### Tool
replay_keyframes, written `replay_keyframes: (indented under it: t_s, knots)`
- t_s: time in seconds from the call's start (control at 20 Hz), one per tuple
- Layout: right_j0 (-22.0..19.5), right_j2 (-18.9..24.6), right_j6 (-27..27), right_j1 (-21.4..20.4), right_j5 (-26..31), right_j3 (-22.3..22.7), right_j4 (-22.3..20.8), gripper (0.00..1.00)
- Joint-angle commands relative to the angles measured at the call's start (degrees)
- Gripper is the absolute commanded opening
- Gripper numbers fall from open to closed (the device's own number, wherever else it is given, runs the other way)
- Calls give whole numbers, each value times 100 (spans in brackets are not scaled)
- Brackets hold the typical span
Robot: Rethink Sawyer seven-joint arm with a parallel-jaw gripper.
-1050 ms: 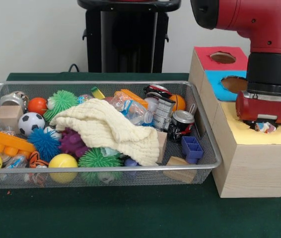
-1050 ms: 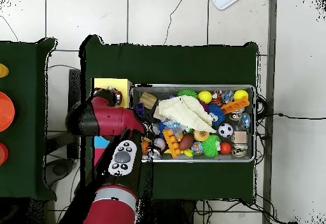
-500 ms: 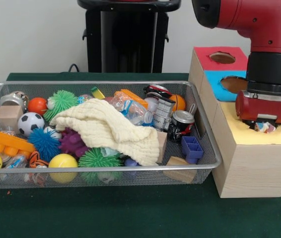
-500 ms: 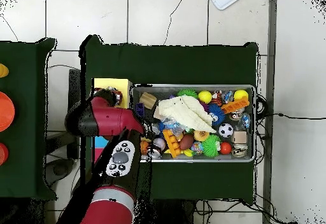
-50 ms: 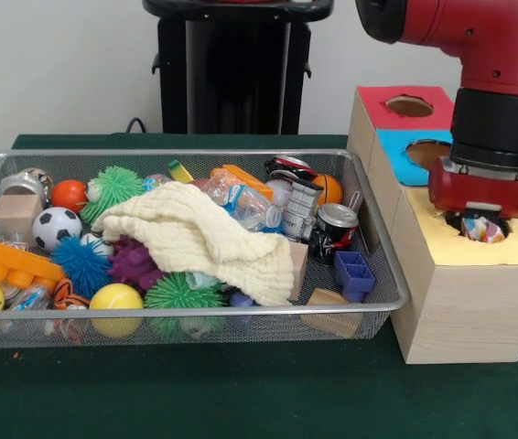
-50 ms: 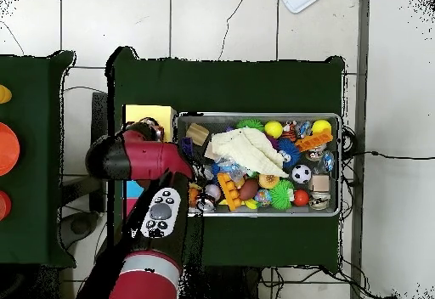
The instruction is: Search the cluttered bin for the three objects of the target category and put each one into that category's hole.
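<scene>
- The gripper [image 5: 484, 224] hangs over the hole in the yellow top of the wooden box [image 5: 465, 302]; a crumpled wrapper [image 5: 484, 230] shows there, grip cannot be told.
- One wire bin [image 5: 383, 274] holds two yellow balls, one soccer ball [image 5: 57, 226], one cream cloth [image 5: 199, 233].
- Green tablecloth [image 5: 241, 393]; tiled floor [image 6: 229, 24].

This is a robotics lab set up for a sorting trial. A red and black robot arm [image 5: 488, 55] on a black pedestal [image 5: 238, 69] works at a table covered in green cloth [image 5: 241, 393], against a bare white wall. On the cloth sit a wire mesh bin [image 5: 383, 274] crammed with toys and cans, and a plywood box [image 5: 460, 311] with coloured tops and cut holes. The overhead view shows a tiled floor [image 6: 212, 24] with trailing cables [image 6: 382, 155]
</scene>
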Motion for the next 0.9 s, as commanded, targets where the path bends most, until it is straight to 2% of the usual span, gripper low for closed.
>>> replay_keyframes:
  t_s: [0.05,0.35,0.65,0.9]
  knots:
    - [-65,50,731,-206,1800,19,-27,0]
    - [-101,27,745,-357,2425,-312,-97,0]
    - [-172,94,778,-331,2576,-453,-114,0]
    - [-165,90,816,-465,2827,-511,-96,0]
